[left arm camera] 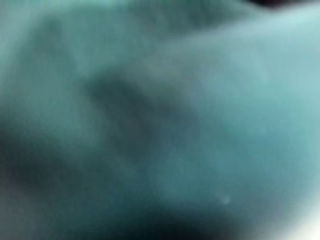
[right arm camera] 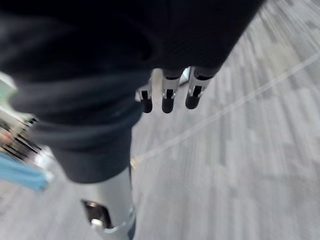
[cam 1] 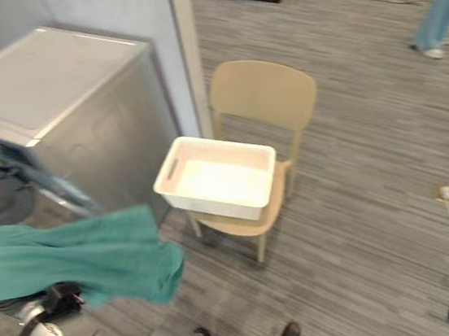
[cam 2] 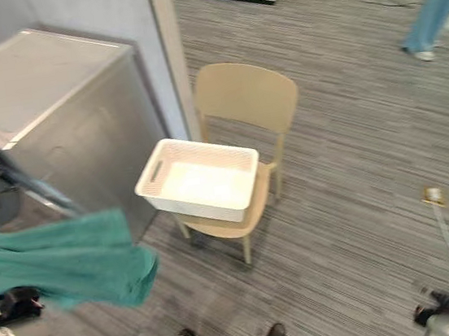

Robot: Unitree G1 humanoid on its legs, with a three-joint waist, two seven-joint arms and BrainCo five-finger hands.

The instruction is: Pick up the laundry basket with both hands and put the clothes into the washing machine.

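- Nearest, a teal green cloth [cam 1: 80,259] drapes over the left hand [cam 1: 56,300]; it is gripped.
- The right hand [right arm camera: 168,97] hangs low, fingers released.
- Beyond stands the silver-grey metal washing machine [cam 1: 76,96].
- Farther off, the empty white plastic laundry basket [cam 1: 217,177] sits on a beige wooden chair [cam 1: 264,93].

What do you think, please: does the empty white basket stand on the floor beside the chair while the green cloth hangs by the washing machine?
No: the left eye view shows the empty white basket on the seat of the chair, not on the floor. The green cloth hangs from the left hand, in front of the washing machine.
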